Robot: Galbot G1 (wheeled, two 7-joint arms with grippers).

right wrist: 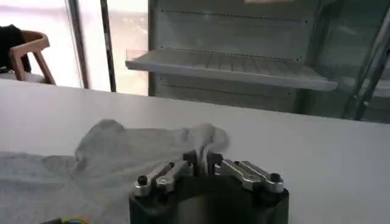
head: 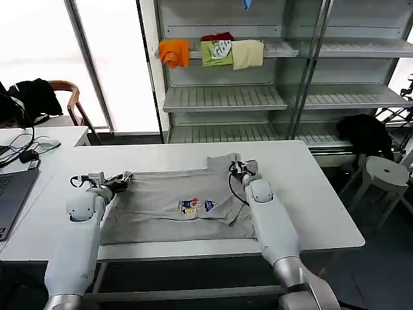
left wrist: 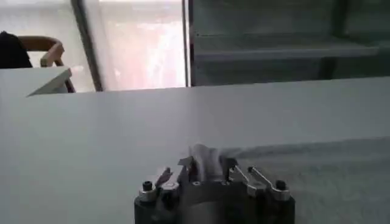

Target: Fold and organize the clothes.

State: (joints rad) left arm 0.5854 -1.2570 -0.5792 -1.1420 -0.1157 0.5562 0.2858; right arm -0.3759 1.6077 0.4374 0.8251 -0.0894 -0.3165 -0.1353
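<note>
So there's a soft light grey shirt with a small colourful chest print spread mostly flat at the center of the smooth white table. The left gripper is pinching a bunched bit of fabric at the shirt's 9 o'clock edge, and the right gripper is clamped on a crumpled fold around 2 o'clock.

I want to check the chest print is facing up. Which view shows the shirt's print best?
The head view: the grey shirt lies spread on the white table with its colourful print facing up. The right wrist view catches just a sliver of the print at the frame edge; the left wrist view shows plain grey fabric.
</note>
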